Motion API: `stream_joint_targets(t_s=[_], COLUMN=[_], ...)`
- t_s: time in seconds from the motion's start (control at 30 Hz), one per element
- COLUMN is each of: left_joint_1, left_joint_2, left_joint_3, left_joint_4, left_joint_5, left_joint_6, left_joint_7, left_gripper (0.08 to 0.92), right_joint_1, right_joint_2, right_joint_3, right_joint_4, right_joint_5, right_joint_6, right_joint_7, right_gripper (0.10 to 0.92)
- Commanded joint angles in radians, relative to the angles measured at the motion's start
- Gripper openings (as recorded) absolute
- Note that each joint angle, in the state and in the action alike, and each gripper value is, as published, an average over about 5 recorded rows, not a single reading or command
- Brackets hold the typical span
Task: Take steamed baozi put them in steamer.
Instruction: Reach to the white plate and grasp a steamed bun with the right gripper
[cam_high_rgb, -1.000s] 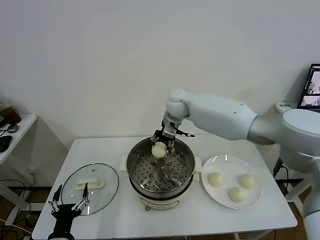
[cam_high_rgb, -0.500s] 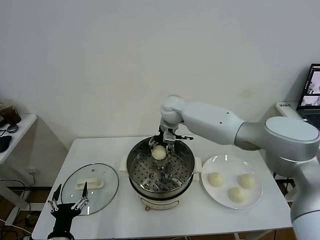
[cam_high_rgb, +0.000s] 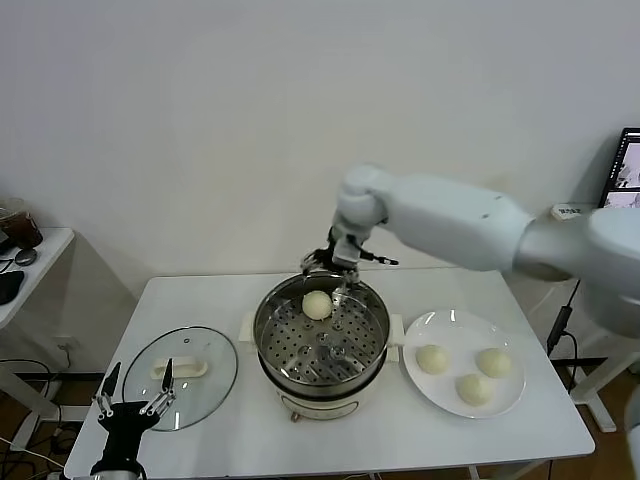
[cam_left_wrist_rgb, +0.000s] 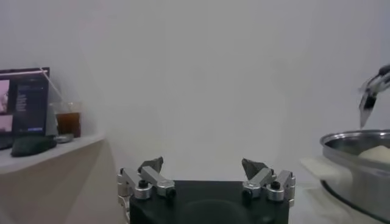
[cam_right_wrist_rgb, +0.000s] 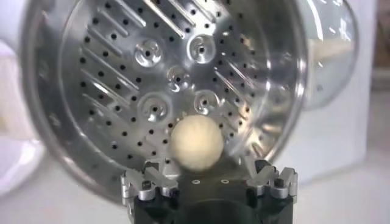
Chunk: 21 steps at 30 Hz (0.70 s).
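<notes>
Baozi sit in two places on a white table (cam_high_rgb: 220, 300). The table is the largest thing in view, set against a pale wall. At its centre stands the steamer (cam_high_rgb: 321, 345), a wide shiny steel pot on a cream base, with a perforated tray (cam_right_wrist_rgb: 152, 91) inside. To the pot's right lies a flat white plate (cam_high_rgb: 440, 330) holding three baozi (cam_high_rgb: 431, 358), cream-white and round. To the pot's left lies a round glass lid (cam_high_rgb: 181, 372) with a white handle.

One baozi (cam_high_rgb: 317, 305) rests on the perforated tray, toward the far side of the pot. The right arm reaches in from the right, and the right gripper (cam_high_rgb: 332, 268) hangs above the pot's far rim with its jaws spread wide and nothing between them. The bun lies just below the fingertips and apart from them. In the right wrist view it (cam_right_wrist_rgb: 196, 143) sits on the tray between the two spread finger mounts, untouched.

The left gripper (cam_high_rgb: 131, 398) is parked well above the table's near left corner, by the glass lid, its jaws also spread wide and empty (cam_left_wrist_rgb: 204, 171).
</notes>
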Motion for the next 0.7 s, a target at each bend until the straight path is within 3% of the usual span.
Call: stream_joint_targets(t_s=[0.03,0.17,0.37,0.7], left_joint_1=[-0.002,-0.002,-0.004,-0.011], left_joint_2=[0.009,0.015,0.020,0.015], left_joint_3=[0.002,0.003,0.001,-0.003], left_joint_4=[-0.015,-0.016,-0.009,0.006], left_joint_5=[0.000,0.001,0.001,0.010], left_joint_6=[0.000,-0.002,-0.005,-0.004], left_joint_7=[0.003,0.005,0.006,0.008], left_gripper=[0.823,0.823,0.823,0.823], right_joint_1=[0.176,0.158,0.019,-0.376], right_joint_2=[-0.326,-0.461,-0.606,-0.614], right_joint_3=[-0.059,-0.074,-0.069,0.177], right_joint_4=[0.293,0.353,0.351,0.246], right_joint_5=[0.287,0.291,0.182,0.033], right_joint_6=[-0.632,-0.747,-0.712,-0.658], right_joint_7=[-0.056,-0.056,-0.060,-0.038], right_gripper=[0.823,0.823,0.823,0.823])
